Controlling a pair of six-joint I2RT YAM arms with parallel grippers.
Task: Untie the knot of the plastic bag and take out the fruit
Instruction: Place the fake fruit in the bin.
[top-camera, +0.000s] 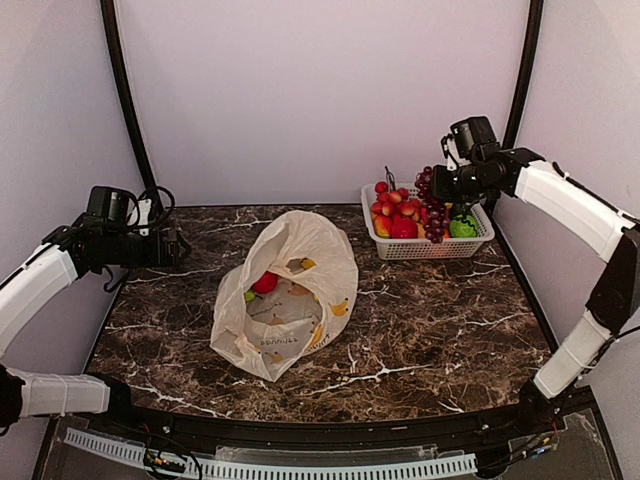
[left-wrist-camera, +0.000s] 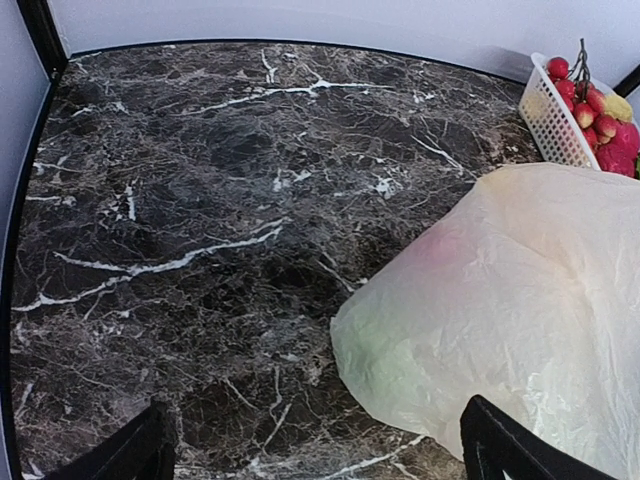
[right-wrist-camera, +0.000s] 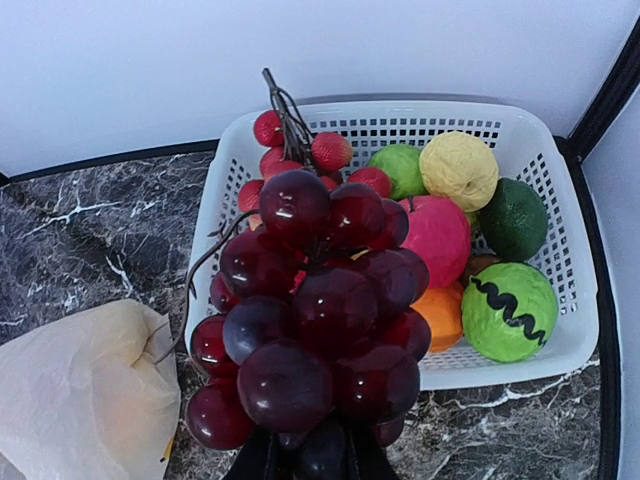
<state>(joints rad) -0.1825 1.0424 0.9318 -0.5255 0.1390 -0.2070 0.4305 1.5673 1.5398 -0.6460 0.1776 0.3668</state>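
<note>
Purple grapes (right-wrist-camera: 320, 330) hang pinched in the right gripper's (right-wrist-camera: 310, 455) nearly shut jaws, basket (right-wrist-camera: 575, 330) below them; next, probably lower and release. The left gripper (left-wrist-camera: 315, 450) gapes empty, bag (left-wrist-camera: 520, 320) right of its jaws.

plastic bag (top-camera: 290, 255) — thin crinkly film | grapes (right-wrist-camera: 320, 330) — glossy | basket (right-wrist-camera: 500, 372) white plastic mesh | table (left-wrist-camera: 200, 200) polished marble

One bag (top-camera: 290, 285), one basket (top-camera: 430, 250), one grape bunch (right-wrist-camera: 320, 310)

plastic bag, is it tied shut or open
Open: the plastic bag lies on its side with its mouth gaping, a red fruit and a green one showing inside it. No knot is visible.
</note>
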